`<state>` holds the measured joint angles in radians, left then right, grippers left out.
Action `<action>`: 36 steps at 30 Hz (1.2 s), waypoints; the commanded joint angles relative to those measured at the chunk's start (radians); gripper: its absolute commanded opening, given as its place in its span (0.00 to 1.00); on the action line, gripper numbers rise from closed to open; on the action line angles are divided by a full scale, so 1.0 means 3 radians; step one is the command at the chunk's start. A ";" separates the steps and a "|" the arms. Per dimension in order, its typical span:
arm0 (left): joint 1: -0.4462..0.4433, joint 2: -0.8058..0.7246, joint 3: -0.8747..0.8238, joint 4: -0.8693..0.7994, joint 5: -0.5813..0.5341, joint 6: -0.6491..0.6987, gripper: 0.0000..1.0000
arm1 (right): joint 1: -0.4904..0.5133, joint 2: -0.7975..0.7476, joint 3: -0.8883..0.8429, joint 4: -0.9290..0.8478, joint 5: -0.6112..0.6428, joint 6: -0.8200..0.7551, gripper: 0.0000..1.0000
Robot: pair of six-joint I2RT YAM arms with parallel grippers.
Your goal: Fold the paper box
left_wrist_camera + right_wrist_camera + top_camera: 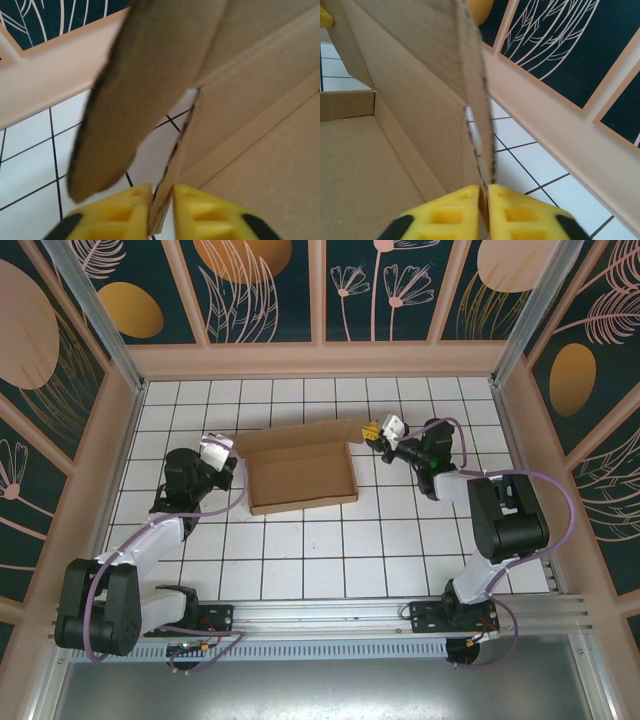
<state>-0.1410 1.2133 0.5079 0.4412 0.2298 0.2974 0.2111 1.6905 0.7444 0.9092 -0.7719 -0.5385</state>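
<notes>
At mid-table, between the two arms: paper box (300,478), lying as a shallow open tray on the white tiled table (300,570), far panel leaning back.

Clamped at the far-left corner by left gripper (226,452). Yellow fingers (200,205) pressed together on a thin cardboard edge, clear in the left wrist view.

Clamped at the far-right corner by right gripper (376,430). Likewise pinching, fingers (450,215) tight on the bottom of an upright flap edge.

Probably gripped at both ends to raise or swing the side walls evenly and keep the tray from skewing; a judgement, not seen.

Rounded ear flap (125,110) hanging loose just above the left fingers. Likely to snag or need tucking.

Around:
- Patterned enclosure wall (260,290) behind the far panel, possibly limiting room to swing it back.
- Metal rail (330,612) by the arm bases, well apart from the box.
- Purple cables (560,500) looping along both arms, clear of the cardboard.
</notes>
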 commanded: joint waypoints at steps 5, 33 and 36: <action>0.0020 0.0085 0.0159 0.0077 0.0187 -0.0035 0.05 | 0.0169 0.0065 0.0146 -0.0227 0.0000 -0.0069 0.05; -0.0019 0.0150 0.0080 0.0435 0.0655 -0.1240 0.00 | 0.0985 -0.0044 0.0060 0.0073 0.1347 0.1321 0.00; -0.0068 0.0204 0.0056 0.0390 0.0602 -0.1252 0.00 | 0.1057 -0.0029 0.0029 0.0217 0.1476 0.1486 0.00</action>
<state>-0.1211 1.2583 0.5381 0.5156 0.3294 -0.0395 0.4808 1.6917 0.7540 0.9089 -0.3672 -0.1947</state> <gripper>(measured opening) 0.059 0.050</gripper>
